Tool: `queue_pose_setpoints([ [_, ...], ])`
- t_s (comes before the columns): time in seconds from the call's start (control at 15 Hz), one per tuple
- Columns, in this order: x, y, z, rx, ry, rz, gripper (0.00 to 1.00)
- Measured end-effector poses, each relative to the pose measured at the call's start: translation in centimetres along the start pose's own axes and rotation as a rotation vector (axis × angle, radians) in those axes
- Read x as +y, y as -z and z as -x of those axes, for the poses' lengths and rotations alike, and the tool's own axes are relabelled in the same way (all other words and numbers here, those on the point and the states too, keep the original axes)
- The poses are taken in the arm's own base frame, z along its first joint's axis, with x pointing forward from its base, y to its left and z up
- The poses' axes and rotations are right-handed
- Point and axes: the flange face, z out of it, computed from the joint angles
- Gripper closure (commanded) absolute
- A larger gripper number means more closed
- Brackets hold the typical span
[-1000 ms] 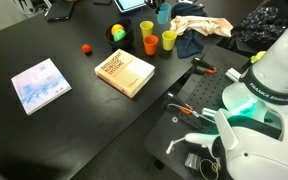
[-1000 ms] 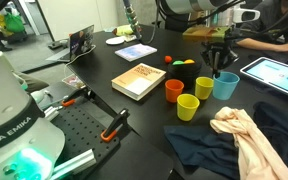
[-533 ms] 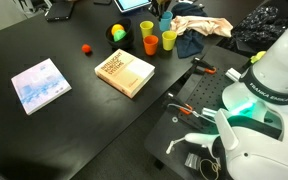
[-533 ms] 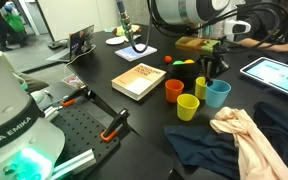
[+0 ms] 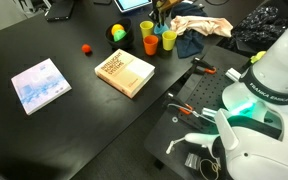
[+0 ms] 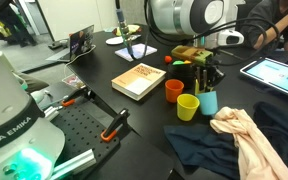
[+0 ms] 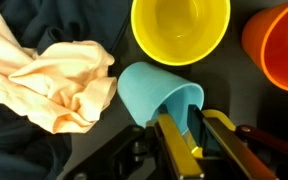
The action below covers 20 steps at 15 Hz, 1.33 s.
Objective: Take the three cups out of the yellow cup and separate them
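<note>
My gripper (image 7: pixel 189 125) is opening on the rim of a blue cup (image 7: pixel 159 95), with one finger inside and one outside. The cup is being let go and tips onto the black table. In an exterior view the gripper (image 6: pixel 206 85) is releasing the blue cup (image 6: pixel 209 102) just beside a yellow cup (image 6: pixel 188 106) and an orange cup (image 6: pixel 174 90). In the wrist view the yellow cup (image 7: pixel 179 25) stands open and empty ahead, with the orange cup (image 7: pixel 279 45) to its right. In an exterior view the gripper (image 5: pixel 162 22) is beside the yellow cup (image 5: pixel 169 40) and the orange cup (image 5: pixel 150 45).
A peach cloth (image 7: pixel 64 85) on dark fabric (image 6: pixel 199 150) lies close beside the blue cup. A book (image 5: pixel 124 72) lies mid-table, with a yellow-green ball (image 5: pixel 118 33) and a small red ball (image 5: pixel 86 47) beyond it. A tablet (image 6: pixel 274 72) lies behind the cups.
My gripper has carried the blue cup down and towards the yellow and orange cups. It is now being let go right beside them. The other cups have not moved.
</note>
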Motion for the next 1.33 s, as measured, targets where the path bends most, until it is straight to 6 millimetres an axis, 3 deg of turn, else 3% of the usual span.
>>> queue_pose_setpoints([
  [0.33,0.1,0.2,-0.1,-0.019,-0.043,-0.007,0.03],
  [0.4,0.1,0.4,-0.2,-0.023,-0.051,-0.009,0.00],
  [1.07,-1.1,1.6,0.0,-0.103,-0.074,-0.018,0.00],
  [1.33,-2.2,3.5,0.0,-0.140,-0.061,-0.025,0.00],
])
